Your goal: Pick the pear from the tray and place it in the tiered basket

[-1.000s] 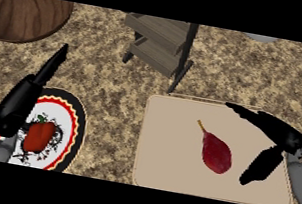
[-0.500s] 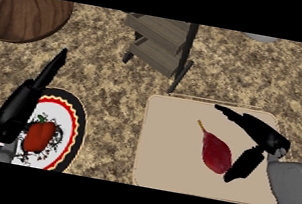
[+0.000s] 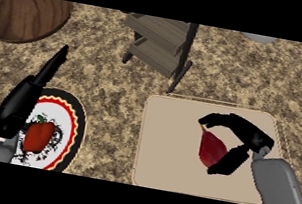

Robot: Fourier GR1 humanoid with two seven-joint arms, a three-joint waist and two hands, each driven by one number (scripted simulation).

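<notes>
A speckled stone counter (image 3: 111, 92) fills the view. The right hand (image 3: 246, 141) arches over the dark red pear (image 3: 211, 149), fingers and thumb curving round it, apparently touching. The pear lies on the beige tray (image 3: 165, 147). The tiered basket (image 3: 160, 45) stands well apart. The left hand (image 3: 28, 95) rests straight-fingered over the plate (image 3: 67, 125).

So the table (image 3: 263, 78) has that speckled brown-and-beige granite look all over. Down at about 8 o'clock sits a round plate (image 3: 71, 125) with a black, red and yellow patterned rim and some dark doodles on the white middle. A red fruit or veg thing (image 3: 39, 136) lies on it, can't tell exactly what it is. Up at 10 o'clock there's a dark wooden round board (image 3: 23, 16), partly cut off. At roughly 1 o'clock, a pale grey object (image 3: 259, 38) pokes in from the top, mostly hidden.
</notes>
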